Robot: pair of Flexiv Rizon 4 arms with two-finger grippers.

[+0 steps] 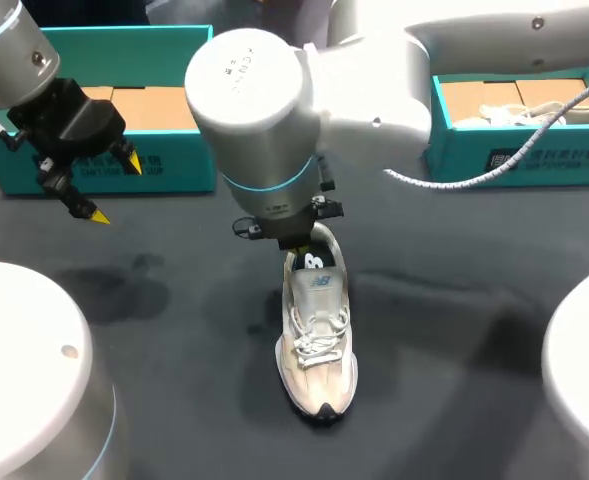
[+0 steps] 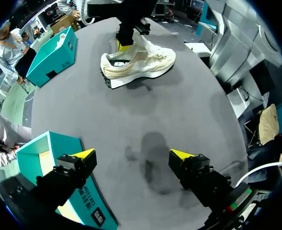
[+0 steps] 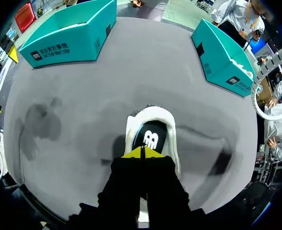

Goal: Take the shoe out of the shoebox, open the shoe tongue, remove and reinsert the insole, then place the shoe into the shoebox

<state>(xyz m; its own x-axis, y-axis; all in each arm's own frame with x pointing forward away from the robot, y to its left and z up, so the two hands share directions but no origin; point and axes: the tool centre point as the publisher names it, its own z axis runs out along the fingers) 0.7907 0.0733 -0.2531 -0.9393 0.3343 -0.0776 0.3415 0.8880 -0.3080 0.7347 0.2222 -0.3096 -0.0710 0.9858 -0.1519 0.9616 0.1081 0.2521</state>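
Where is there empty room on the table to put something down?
Bare table between the shoe and the right shoebox, and between the shoe and the left shoebox. Crowded at the shoe's opening, where the right fingers sit.

The cream sneaker stands upright on its sole at the middle of the table, toe toward the near edge, black insole showing inside. The teal left shoebox and right shoebox sit open along the far edge.

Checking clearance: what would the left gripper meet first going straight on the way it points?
Probably the bare table: the left gripper, open, frames only tabletop; the shoebox lies beside one finger, the shoe farther ahead.
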